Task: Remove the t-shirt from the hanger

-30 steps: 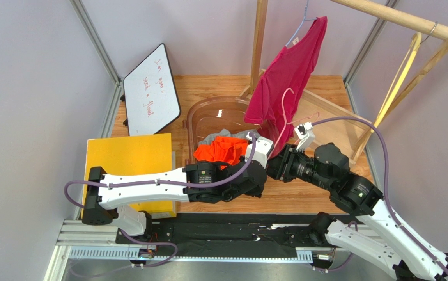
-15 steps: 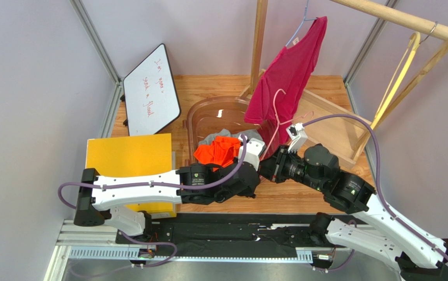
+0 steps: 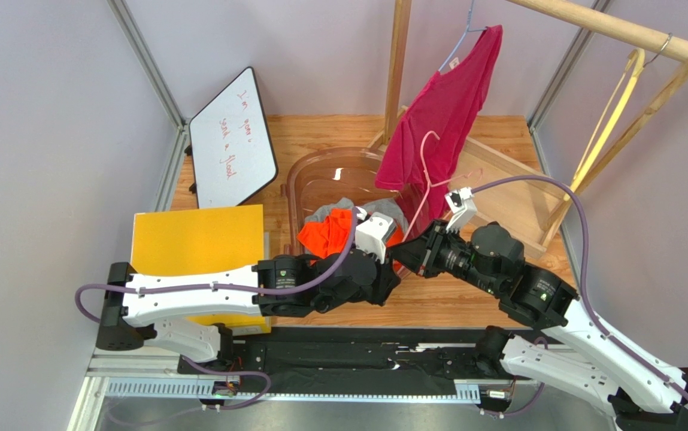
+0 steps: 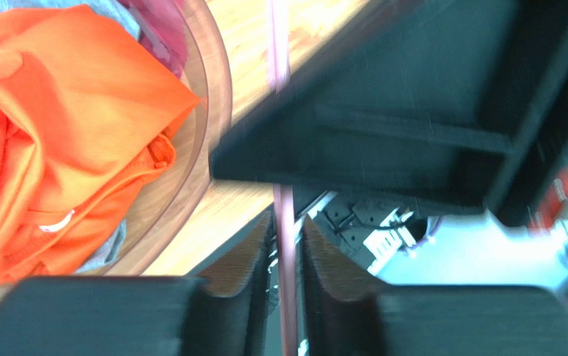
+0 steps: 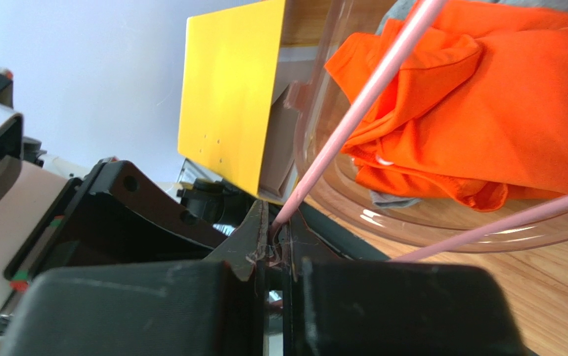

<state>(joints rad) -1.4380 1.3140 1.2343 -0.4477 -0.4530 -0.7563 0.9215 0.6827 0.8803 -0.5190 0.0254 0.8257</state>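
A magenta t-shirt (image 3: 442,108) hangs on a blue hanger (image 3: 461,40) from the wooden rack (image 3: 399,63). A bare pink hanger (image 3: 430,175) slants down in front of it. My right gripper (image 3: 408,258) is shut on the pink hanger's lower end, as the right wrist view shows (image 5: 275,237), with the rod (image 5: 368,89) running up from the jaws. My left gripper (image 3: 389,269) is beside it. In the left wrist view (image 4: 287,222) the fingers stand narrowly apart around the pink rod (image 4: 285,208), with thin gaps on both sides.
A clear brown basket (image 3: 307,175) holds an orange shirt (image 3: 329,232) and grey cloth, right behind both grippers. A yellow board (image 3: 199,242) lies at the left, a whiteboard (image 3: 230,139) behind it. A yellow hanger (image 3: 608,117) hangs on the rack at the right.
Both arms have shifted left. The left arm has drawn back towards its base along the pink rod. The right gripper keeps hold of the pink hanger. The magenta t-shirt has not moved.
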